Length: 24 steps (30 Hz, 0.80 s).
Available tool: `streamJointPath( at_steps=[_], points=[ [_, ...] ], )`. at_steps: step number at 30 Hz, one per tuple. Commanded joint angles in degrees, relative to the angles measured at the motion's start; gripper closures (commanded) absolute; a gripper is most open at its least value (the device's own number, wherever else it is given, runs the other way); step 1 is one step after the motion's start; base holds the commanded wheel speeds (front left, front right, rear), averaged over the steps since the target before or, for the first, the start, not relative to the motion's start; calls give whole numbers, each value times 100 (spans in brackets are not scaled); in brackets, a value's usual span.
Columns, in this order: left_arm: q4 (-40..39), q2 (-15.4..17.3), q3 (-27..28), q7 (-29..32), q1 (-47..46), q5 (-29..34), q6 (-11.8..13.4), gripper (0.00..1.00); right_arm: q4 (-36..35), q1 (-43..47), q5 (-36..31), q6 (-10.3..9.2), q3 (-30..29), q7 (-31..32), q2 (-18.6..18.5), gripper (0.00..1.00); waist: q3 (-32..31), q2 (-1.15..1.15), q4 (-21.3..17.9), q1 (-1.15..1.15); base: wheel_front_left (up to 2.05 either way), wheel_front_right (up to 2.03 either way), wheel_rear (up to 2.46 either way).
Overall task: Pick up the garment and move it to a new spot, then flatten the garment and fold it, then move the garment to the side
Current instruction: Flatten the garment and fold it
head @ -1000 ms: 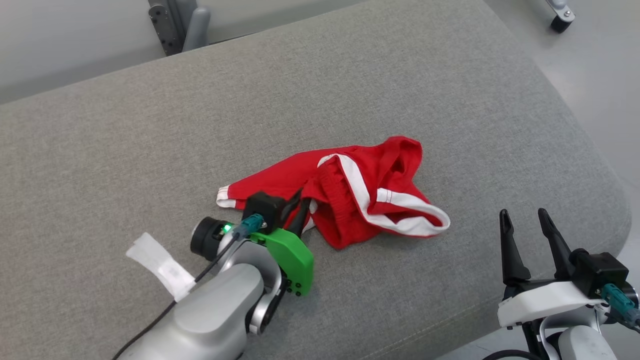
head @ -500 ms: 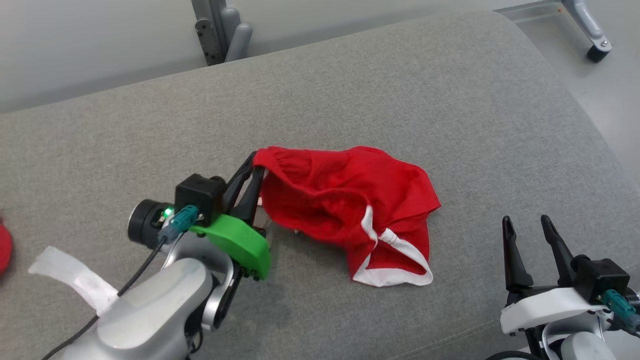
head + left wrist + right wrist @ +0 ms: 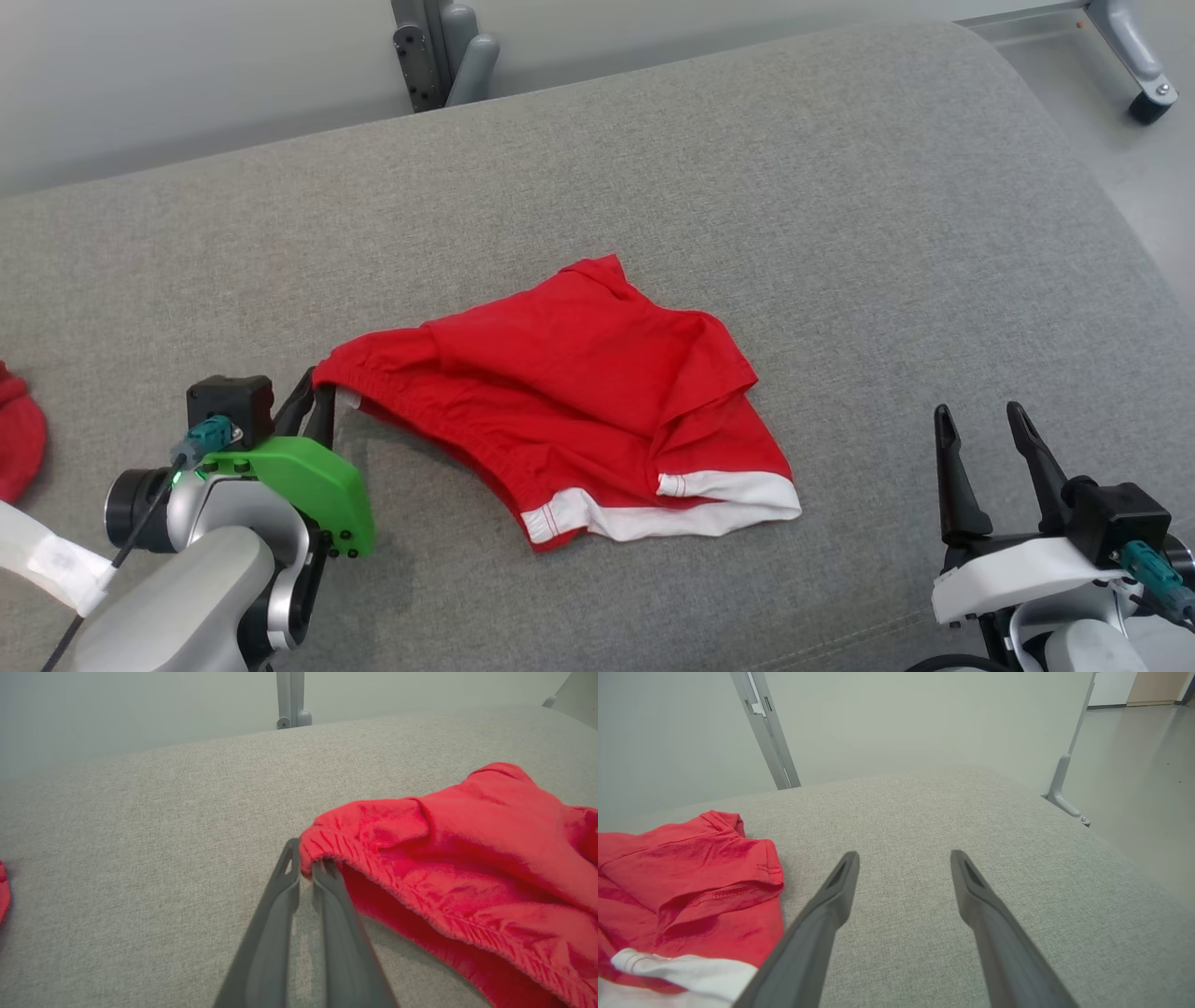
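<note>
left gripper (image 3: 306, 858): its 2 fingers are pinched tight on the stretchy top edge of the red shorts (image 3: 579, 392).
held corner: it sits right between the left fingertips, a little off the cushion (image 3: 840, 187), with a shadow under it.
shorts: from the left fingertips they spread away to the right and lie mostly flat. The leg ends, far from those fingers, are white.
right gripper (image 3: 977, 415): its 2 fingers are spread wide apart and hold nothing. Bare grey cushion shows between them.
shorts from the right fingers: off to the left of them, near but not touching.
cushion: grey and soft, under both sets of fingers and under the shorts.
red cloth (image 3: 14, 429): to the left of the left fingers, well apart, cut off by the picture's edge.
post (image 3: 439, 51): grey metal, past the far edge of the cushion, ahead of the left fingers.
</note>
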Motion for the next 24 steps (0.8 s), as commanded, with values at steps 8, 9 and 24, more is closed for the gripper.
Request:
streamJointPath(
  at_steps=[8, 9, 24],
  points=[
    [556, -344, 250, -369, 193, -288, -265, 0, -35, 6, -37, -2, -25, -19, -9, 0, 48, 0, 127, 0, 0, 0, 0],
    [549, -341, 298, -390, 240, -345, -261, 0, -41, 26, -41, -2, -29, -19, -9, 0, 43, 0, 137, 0, 0, 0, 0],
    [-944, -500, 2198, -643, 2087, 479, 299, 0, -210, 130, -148, -2, -154, -19, -7, 0, -38, 0, 219, 0, 0, 0, 0]
  ],
)
